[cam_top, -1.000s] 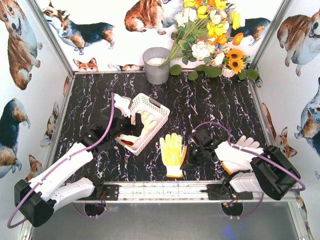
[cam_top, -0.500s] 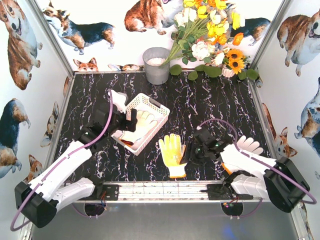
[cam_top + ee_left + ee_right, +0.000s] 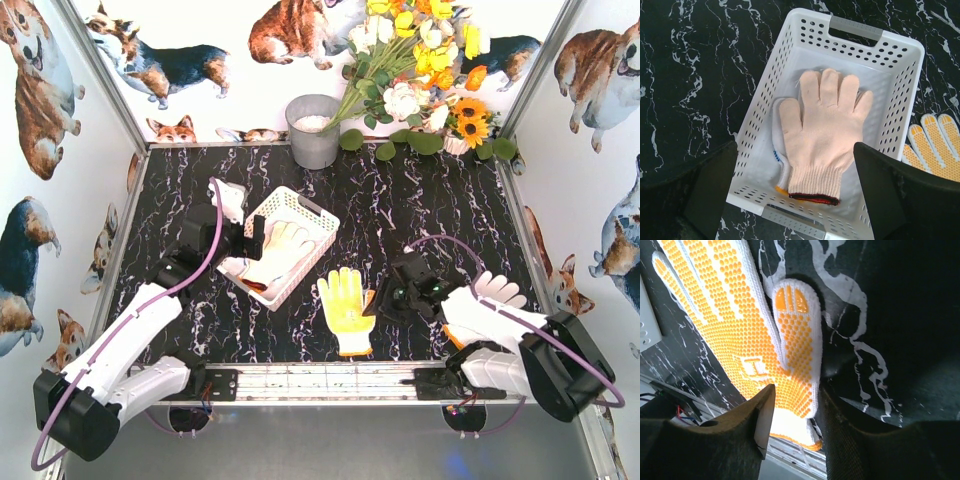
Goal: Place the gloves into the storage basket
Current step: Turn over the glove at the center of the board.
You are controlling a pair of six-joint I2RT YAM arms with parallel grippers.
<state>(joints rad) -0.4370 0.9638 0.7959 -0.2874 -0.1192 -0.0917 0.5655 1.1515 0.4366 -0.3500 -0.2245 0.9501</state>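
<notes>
- We see the left gripper (image 3: 795,150) spread wide, empty, over the storage basket (image 3: 900,85).
- We see the right gripper (image 3: 796,390) narrowly parted, straddling the yellow glove (image 3: 740,330) at its thumb.

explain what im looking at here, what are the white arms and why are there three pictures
These are two robot arms bolted to a table's near edge, tidying gloves into a basket. The overhead picture shows everything; the other two come from cameras on each wrist. The left gripper hangs open above the white storage basket, where a cream glove lies on top of another. The right gripper has its fingers either side of the thumb edge of the yellow glove on the black table; whether it pinches yet is unclear. A second cream glove lies partly under the right arm.
</notes>
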